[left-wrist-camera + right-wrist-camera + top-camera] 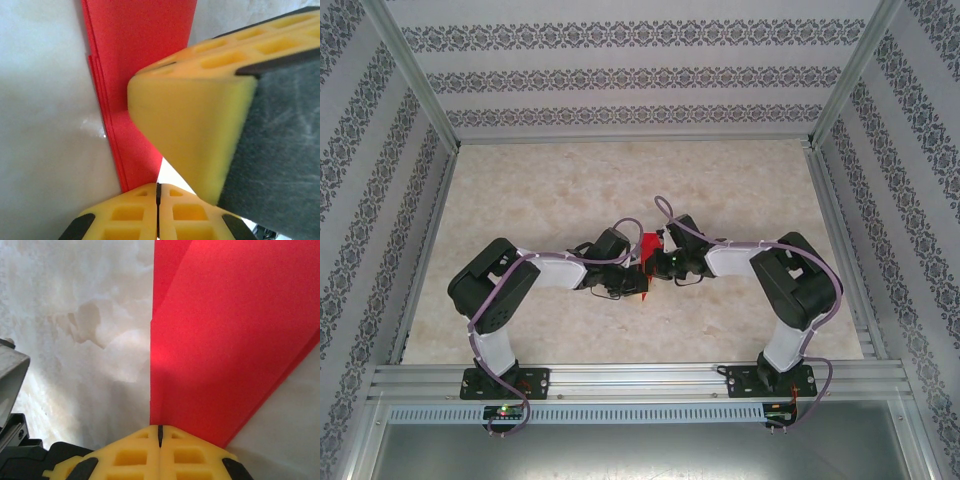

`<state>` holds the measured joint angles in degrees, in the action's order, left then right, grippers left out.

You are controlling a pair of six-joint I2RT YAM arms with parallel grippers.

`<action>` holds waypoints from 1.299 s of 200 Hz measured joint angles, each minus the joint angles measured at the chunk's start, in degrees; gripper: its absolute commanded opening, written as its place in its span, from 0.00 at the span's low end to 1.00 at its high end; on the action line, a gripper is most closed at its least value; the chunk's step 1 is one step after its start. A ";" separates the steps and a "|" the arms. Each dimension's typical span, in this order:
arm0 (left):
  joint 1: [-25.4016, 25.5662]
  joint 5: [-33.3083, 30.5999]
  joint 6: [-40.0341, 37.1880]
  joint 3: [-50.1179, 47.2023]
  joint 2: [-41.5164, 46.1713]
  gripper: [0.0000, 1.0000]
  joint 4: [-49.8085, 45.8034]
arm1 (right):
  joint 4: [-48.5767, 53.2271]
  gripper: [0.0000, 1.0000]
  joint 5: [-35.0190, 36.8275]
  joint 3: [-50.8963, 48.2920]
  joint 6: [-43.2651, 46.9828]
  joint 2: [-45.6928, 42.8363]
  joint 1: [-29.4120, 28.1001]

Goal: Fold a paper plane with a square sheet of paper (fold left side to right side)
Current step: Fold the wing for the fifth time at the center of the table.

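- Left gripper [158, 194]: fingers are closed tight, and only a thin dark seam is seen between the yellow tips in the left wrist view.
- The tips are set against the near end of the sheet of paper [140, 60]. Whether a layer is nipped in the seam cannot be told.
- Right gripper [160, 432]: it is clenched the same way, seam closed, with the red sheet [225, 340] met right at the tips. A pinch cannot be confirmed here either.
- One yellow finger [185, 130] of the right gripper, with a grey face on its side, is seen in the left wrist view. It is tilted over the sheet and lies just beside the left tips.
- In the top view the left gripper [634, 285] and right gripper [657, 267] are brought together at mid-table, tips near each other, with the paper between and partly under them.
- Sheet of paper [647, 245]: it is folded narrow and stacked layers are seen along one long edge. Only red faces are shown.
- Long axis: in the top view it is laid roughly away from the arm bases, near to far. Most of the length is covered by the grippers.
- In the right wrist view the sheet is seen to widen away from the tips, with one straight edge and one slanted edge.
- The near end is the point.
- The sheet is rested on the pale marbled table [570, 180], near its centre.
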<state>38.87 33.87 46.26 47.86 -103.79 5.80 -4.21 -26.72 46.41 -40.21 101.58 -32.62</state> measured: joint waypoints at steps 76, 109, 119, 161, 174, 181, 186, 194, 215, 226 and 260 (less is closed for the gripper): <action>0.00 -0.98 -0.02 -0.28 0.02 0.08 1.11 | 0.72 0.00 -2.34 1.99 4.52 1.90 1.55; 0.00 -2.49 -0.07 -0.39 0.00 0.08 2.36 | 2.73 0.00 -5.35 4.63 5.90 4.04 3.74; -0.02 -2.93 -0.09 -0.44 0.00 0.08 2.69 | 3.39 0.00 -6.01 5.60 6.21 4.74 4.42; -0.26 -3.72 -0.22 -0.66 0.00 0.07 3.61 | 4.66 0.00 -7.26 8.28 7.54 6.60 7.06; -0.26 -3.69 -0.22 -0.70 0.00 0.07 3.69 | 4.63 0.00 -5.95 8.79 7.87 6.64 8.22; -0.26 -3.69 -0.22 -0.72 0.00 0.07 3.69 | 4.61 0.00 -5.35 9.05 8.07 6.69 8.96; -0.26 -3.69 -0.22 -0.72 0.00 0.07 3.72 | 4.57 0.00 -4.94 9.20 8.24 6.69 9.46; -0.26 -3.72 -0.22 -0.72 0.00 0.07 3.72 | 4.55 0.00 -4.33 9.38 8.59 6.73 10.25; -0.26 -3.69 -0.22 -0.72 0.00 0.07 3.72 | 4.85 0.00 -3.93 10.05 9.14 7.26 11.50; -0.26 -3.69 -0.22 -0.72 0.00 0.07 3.69 | 5.66 0.00 -4.04 10.75 9.57 7.65 11.52; -0.26 -3.74 -0.22 -0.72 0.00 0.07 3.80 | 8.90 0.00 -4.09 13.46 10.95 8.83 11.54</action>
<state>38.61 30.13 46.04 47.13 -103.79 9.61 4.69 -30.81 59.88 -29.26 110.41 -21.08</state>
